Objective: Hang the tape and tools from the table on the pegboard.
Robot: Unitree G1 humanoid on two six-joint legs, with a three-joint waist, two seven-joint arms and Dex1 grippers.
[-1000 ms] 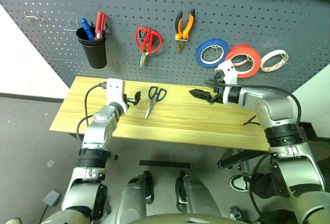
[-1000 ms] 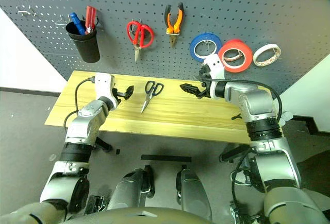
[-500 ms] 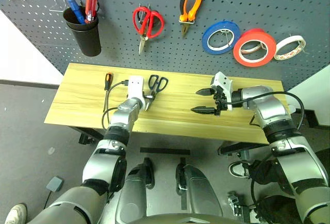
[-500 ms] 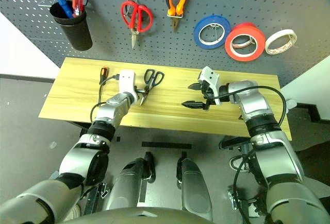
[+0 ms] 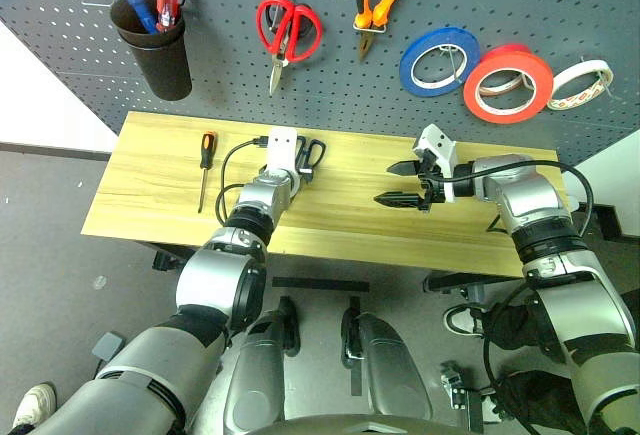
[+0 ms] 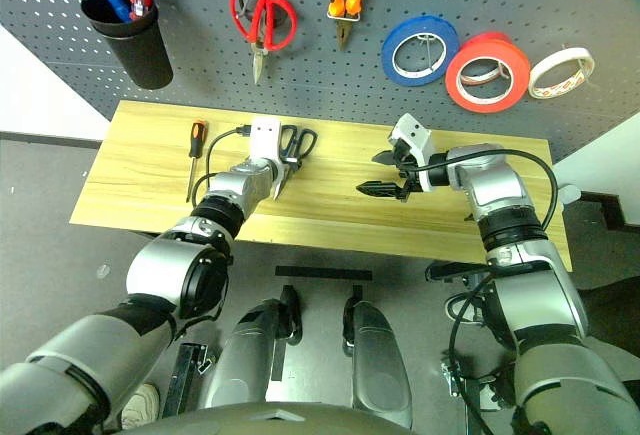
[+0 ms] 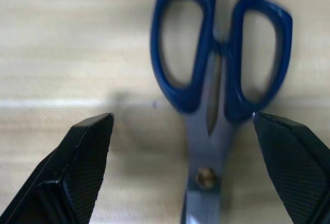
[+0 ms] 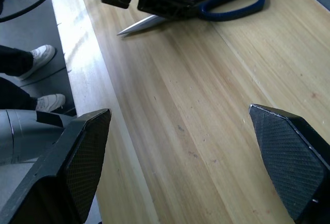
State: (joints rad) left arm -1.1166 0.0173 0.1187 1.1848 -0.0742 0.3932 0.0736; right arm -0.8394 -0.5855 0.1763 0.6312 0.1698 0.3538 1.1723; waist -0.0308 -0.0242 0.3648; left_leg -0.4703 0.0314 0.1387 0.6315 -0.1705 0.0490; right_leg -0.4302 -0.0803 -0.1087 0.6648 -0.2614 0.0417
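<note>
Both grippers spread wide, empty; left gripper (image 7: 183,177) straddles dark-blue-handled steel scissors (image 7: 219,100) on light wood table (image 5: 150,180).
Clamp at pivot, not loops; right gripper (image 5: 400,183) hovers clear.

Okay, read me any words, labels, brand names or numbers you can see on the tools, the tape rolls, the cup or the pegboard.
None can be read.
The dark-handled scissors on the table: no marking shows on the handles or the blades.
The small screwdriver, orange tape roll, blue roll, pliers, red scissors and black cup on the pegboard: any print is too small to tell.
</note>
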